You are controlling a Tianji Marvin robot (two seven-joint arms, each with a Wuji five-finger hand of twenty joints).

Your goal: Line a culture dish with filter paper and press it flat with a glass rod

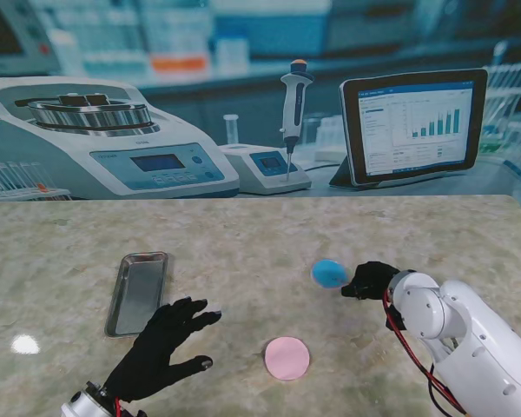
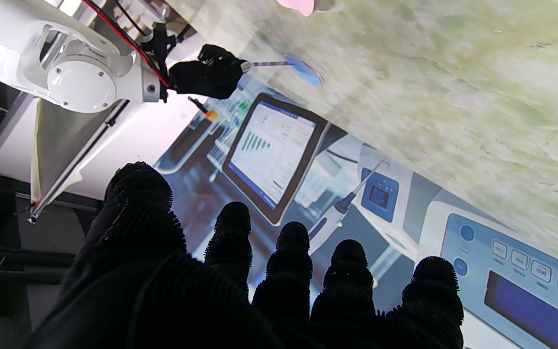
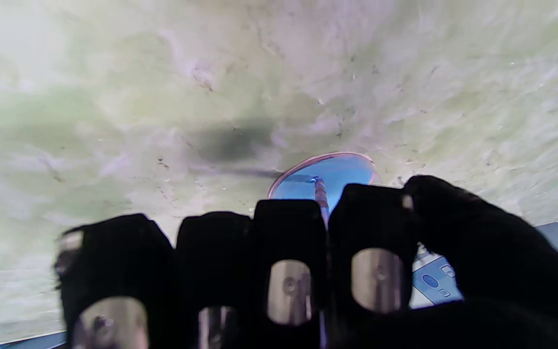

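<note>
Fingers [image 3: 288,228] of the right hand [image 1: 371,280] curl around the thin, brittle, slippery glass rod [image 2: 271,63], tip on the blue-lined culture dish [image 1: 329,273]; left hand [image 1: 161,343] splayed, empty.

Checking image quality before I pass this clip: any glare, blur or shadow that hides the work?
Stand view: sharp; a glare spot on the table near the left hand. Left wrist view: tabletop smeared, backdrop sharper. Right wrist view: soft throughout, right hand blurred; the glass rod casts a dark shadow beside the culture dish.
</note>
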